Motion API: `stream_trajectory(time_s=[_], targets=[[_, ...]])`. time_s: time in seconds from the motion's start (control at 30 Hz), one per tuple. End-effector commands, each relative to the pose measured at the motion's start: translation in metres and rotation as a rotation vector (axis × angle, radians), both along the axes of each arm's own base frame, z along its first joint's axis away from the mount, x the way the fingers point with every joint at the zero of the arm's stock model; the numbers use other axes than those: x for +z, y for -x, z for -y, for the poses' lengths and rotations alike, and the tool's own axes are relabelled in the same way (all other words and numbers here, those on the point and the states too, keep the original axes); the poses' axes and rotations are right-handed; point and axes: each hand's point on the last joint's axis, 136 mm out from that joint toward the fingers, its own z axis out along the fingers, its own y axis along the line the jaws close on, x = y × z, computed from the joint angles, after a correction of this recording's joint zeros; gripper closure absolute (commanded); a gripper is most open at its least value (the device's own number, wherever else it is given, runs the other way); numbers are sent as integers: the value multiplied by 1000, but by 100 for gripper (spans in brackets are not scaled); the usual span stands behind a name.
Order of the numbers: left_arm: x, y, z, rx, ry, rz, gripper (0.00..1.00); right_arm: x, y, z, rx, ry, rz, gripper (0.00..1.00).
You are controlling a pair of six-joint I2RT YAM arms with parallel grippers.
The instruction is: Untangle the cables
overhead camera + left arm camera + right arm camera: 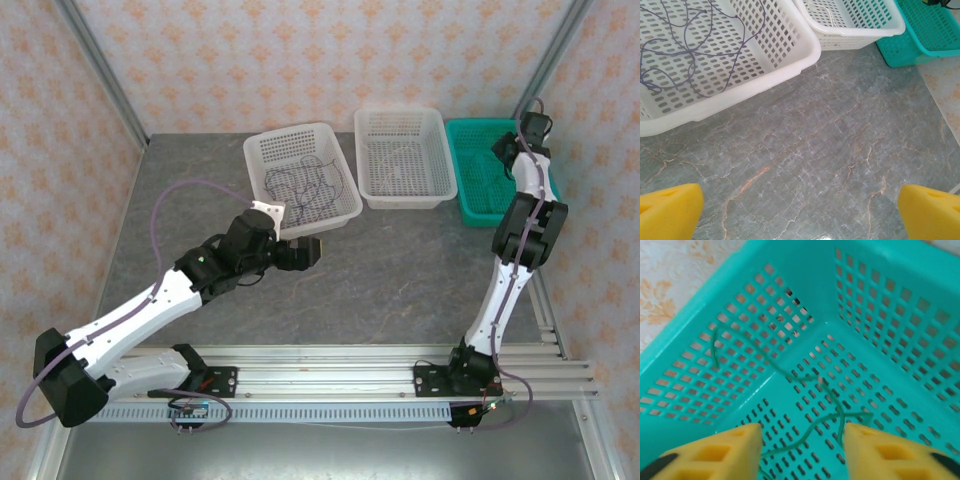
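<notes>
Three perforated plastic baskets stand in a row at the far side of the grey marbled counter [830, 150]. The left white basket [290, 132] sits skewed to the other two. The dark purple cable [690, 50] lies in it in loose, overlapping loops across the floor, all within the walls. The middle white basket [400, 203] holds the white cable [829, 15], thin and pale, hard to trace against the mesh. The teal basket [478, 213] is at the right end, just beside the middle one. The teal-green cable [815, 377] lies on its floor in a wavy line from the left wall towards the near side, with strands crossing close to the right-hand pad. The left fingers [670, 212] hang over bare counter just in front of the left white basket's near corner, yellow pads spread wide with nothing between them. The right fingers [715, 452] hang over the floor of the teal basket, pads apart and not clamped. A stretch of the teal-green cable runs through the gap between them; whether it touches either pad cannot be told.
</notes>
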Motion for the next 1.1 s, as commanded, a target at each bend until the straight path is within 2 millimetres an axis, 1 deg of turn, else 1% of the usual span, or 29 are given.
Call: stream_trajectory(time_s=[0.0, 0.03, 0.07, 0.13, 0.17, 0.2, 0.3, 0.33, 0.4, 0.47, 0.53, 0.6, 0.67, 0.73, 0.77, 0.83, 0.9, 0.93, 0.97, 1.0, 1.03, 1.07], targets=[[19, -6, -15, 70, -9, 57, 0, 30, 19, -3, -87, -35, -23, 44], [22, -5, -20, 82, -19, 70, 0, 35, 20, -8, -81, -65, 6, 42], [25, -4, -25, 95, -30, 83, 0, 35, 23, -14, -80, -112, 26, 41], [30, -1, -39, 127, -61, 109, 0, 40, 30, -27, -56, -129, 54, 40], [32, 1, -48, 150, -87, 125, 0, 47, 35, -33, -37, -109, 71, 38], [32, 2, -58, 176, -115, 139, 0, 50, 41, -39, -19, -93, 76, 37], [29, 6, -95, 276, -252, 192, 0, 67, 64, -61, 38, -59, 143, 33], [26, 7, -109, 313, -305, 210, 0, 75, 76, -69, 54, -44, 180, 31], [24, 8, -132, 385, -393, 260, 0, 85, 98, -85, 78, -57, 246, 28], [23, 8, -155, 479, -465, 316, 0, 88, 126, -108, 115, -41, 279, 27], [21, 9, -172, 539, -542, 370, 0, 90, 160, -132, 161, 15, 311, 25], [16, 9, -184, 586, -605, 411, 0, 89, 196, -149, 189, 78, 328, 22], [10, 8, -193, 623, -652, 432, 0, 85, 232, -163, 201, 141, 347, 19], [0, 6, -203, 660, -685, 423, 0, 72, 264, -171, 214, 210, 374, 19], [-5, 4, -207, 674, -697, 417, 0, 65, 274, -175, 232, 251, 387, 19], [-16, 1, -219, 711, -710, 406, 0, 45, 292, -177, 225, 335, 394, 12], [-27, -3, -231, 735, -703, 397, 0, 20, 300, -173, 211, 376, 345, 11], [-34, -5, -236, 747, -689, 394, 0, 5, 300, -170, 205, 393, 308, 10], [-41, -6, -240, 755, -678, 393, 0, 0, 298, -167, 188, 403, 299, 7], [-49, -7, -244, 763, -665, 390, 0, -4, 293, -166, 195, 398, 251, 5], [-56, -10, -247, 772, -647, 389, 0, -2, 284, -170, 225, 421, 264, 0], [-61, -12, -249, 775, -628, 391, 0, -2, 276, -171, 233, 432, 283, 1]])
